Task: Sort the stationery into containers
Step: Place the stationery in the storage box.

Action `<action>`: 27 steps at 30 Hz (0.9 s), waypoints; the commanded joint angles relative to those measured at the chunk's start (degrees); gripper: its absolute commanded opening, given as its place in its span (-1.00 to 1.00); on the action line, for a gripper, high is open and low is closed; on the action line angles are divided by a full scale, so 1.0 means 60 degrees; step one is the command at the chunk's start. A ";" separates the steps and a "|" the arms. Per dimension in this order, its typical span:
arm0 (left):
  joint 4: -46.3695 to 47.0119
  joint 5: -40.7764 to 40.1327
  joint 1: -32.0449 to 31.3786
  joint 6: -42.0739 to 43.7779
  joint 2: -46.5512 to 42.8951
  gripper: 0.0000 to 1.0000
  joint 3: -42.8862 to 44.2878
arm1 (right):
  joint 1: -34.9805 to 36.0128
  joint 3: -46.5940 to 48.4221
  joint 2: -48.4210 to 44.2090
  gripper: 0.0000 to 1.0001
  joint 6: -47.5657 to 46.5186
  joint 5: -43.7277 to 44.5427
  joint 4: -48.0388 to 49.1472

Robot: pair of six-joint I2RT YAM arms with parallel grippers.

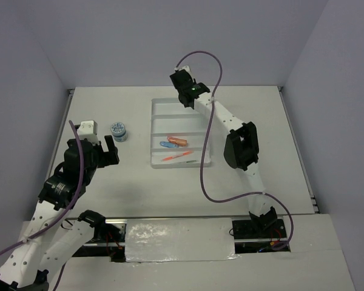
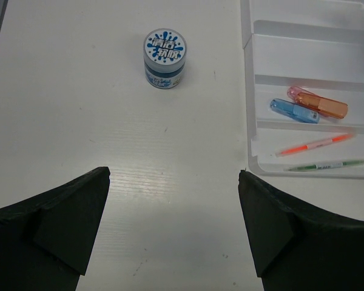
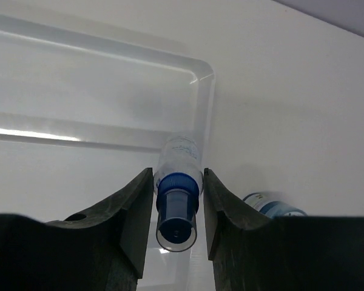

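Observation:
The white tray (image 1: 170,110) lies mid-table. Its near compartments hold an orange stick (image 2: 327,108), a pink stick (image 2: 296,93), a blue stick (image 2: 293,111), an orange pen (image 2: 315,144) and a green pen (image 2: 327,164). My right gripper (image 1: 185,97) hovers over the tray's far end. It is shut on the white-blue tube (image 3: 181,154), which hangs over the tray's rim (image 3: 200,103). A blue-white tub (image 1: 118,131) stands on the table left of the tray. My left gripper (image 2: 173,176) is open and empty, short of the tub (image 2: 164,57).
A blue-white tub (image 3: 272,206) shows partly behind my right finger, outside the tray; I cannot tell whether it is the same tub. The tray's far compartments (image 2: 309,57) are bare. Walls enclose the table on three sides.

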 commanded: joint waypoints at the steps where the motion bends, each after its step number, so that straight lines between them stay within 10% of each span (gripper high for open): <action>1: 0.0282 0.0115 0.0119 -0.0024 0.0031 0.98 0.0001 | 0.0081 0.0380 -0.0133 -1.00 -0.1335 0.0700 0.1872; 20: 0.0297 0.0232 0.0207 0.0005 0.0060 0.99 -0.0043 | 0.0331 0.1323 0.1950 -0.93 -0.2231 0.0233 0.1960; 27: 0.0312 0.0319 0.0207 0.0020 0.0075 0.99 -0.0043 | 0.0331 0.1278 0.2213 -0.53 -0.1981 -0.0207 0.1827</action>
